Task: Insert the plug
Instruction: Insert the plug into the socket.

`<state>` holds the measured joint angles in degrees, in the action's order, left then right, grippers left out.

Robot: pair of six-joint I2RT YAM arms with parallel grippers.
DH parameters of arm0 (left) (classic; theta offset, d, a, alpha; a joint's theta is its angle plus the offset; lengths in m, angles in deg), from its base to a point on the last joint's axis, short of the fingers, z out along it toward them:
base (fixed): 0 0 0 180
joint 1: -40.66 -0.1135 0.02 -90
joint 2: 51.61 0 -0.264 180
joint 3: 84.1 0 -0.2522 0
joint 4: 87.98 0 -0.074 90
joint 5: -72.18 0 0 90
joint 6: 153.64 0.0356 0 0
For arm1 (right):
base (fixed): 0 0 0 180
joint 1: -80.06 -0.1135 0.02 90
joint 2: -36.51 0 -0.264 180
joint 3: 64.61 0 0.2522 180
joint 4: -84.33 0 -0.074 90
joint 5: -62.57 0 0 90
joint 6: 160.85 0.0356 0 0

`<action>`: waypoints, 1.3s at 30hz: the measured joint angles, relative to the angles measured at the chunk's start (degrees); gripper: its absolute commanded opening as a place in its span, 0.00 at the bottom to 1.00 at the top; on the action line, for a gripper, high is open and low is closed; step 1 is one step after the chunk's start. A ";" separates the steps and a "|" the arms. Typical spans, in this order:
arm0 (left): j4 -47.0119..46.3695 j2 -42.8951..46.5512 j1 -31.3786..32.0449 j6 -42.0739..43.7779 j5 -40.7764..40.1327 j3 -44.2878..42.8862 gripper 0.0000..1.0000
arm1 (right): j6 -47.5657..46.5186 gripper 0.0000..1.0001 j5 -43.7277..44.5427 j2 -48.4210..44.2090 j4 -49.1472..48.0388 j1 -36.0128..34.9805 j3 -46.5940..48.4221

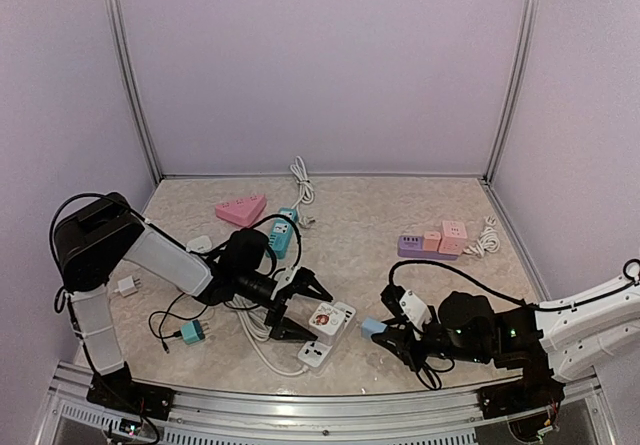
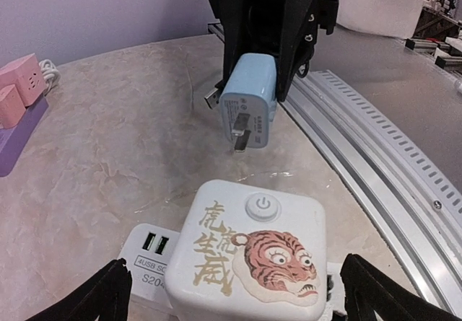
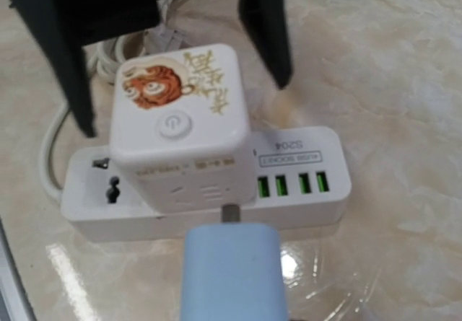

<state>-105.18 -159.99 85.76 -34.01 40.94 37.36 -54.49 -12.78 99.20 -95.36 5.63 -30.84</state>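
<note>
- The counter (image 1: pixel 400 215) carried the white power strip (image 3: pixel 307 195) at lower centre of the overhead view; in the right wrist view its long axis ran left to right.
- The left end effector (image 1: pixel 303 309) stood wide open, gripping nothing, one finger on each side of the socket cube.
- The right end effector (image 1: pixel 388 335) was closed on the blue plug (image 3: pixel 234 270), just right of the strip in the overhead view.
- A tiger-printed socket cube (image 3: pixel 180 126) sat on the strip's left part.
- The plug's prongs (image 2: pixel 238 135) pointed up-frame in the right wrist view at the cube's near face, across the strip's length, close but not yet inserted. I judged the right arm only needed to push straight ahead.
</note>
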 measured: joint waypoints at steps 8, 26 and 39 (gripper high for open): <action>-5.66 -1.42 -0.07 -0.59 1.01 0.66 0.69 | -0.02 0.00 -0.57 0.68 -0.87 0.00 0.00; -10.01 -2.91 0.28 1.92 1.46 2.01 0.00 | -2.78 0.00 -2.34 11.08 -8.20 0.00 -0.02; -11.45 -3.98 0.26 0.72 1.66 1.33 0.00 | -4.63 0.00 -2.56 13.84 -15.12 0.00 -0.81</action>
<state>-116.64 -163.97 86.02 -33.29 42.60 38.69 -59.13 -15.34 113.04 -110.49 5.63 -31.65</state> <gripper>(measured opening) 0.568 0.231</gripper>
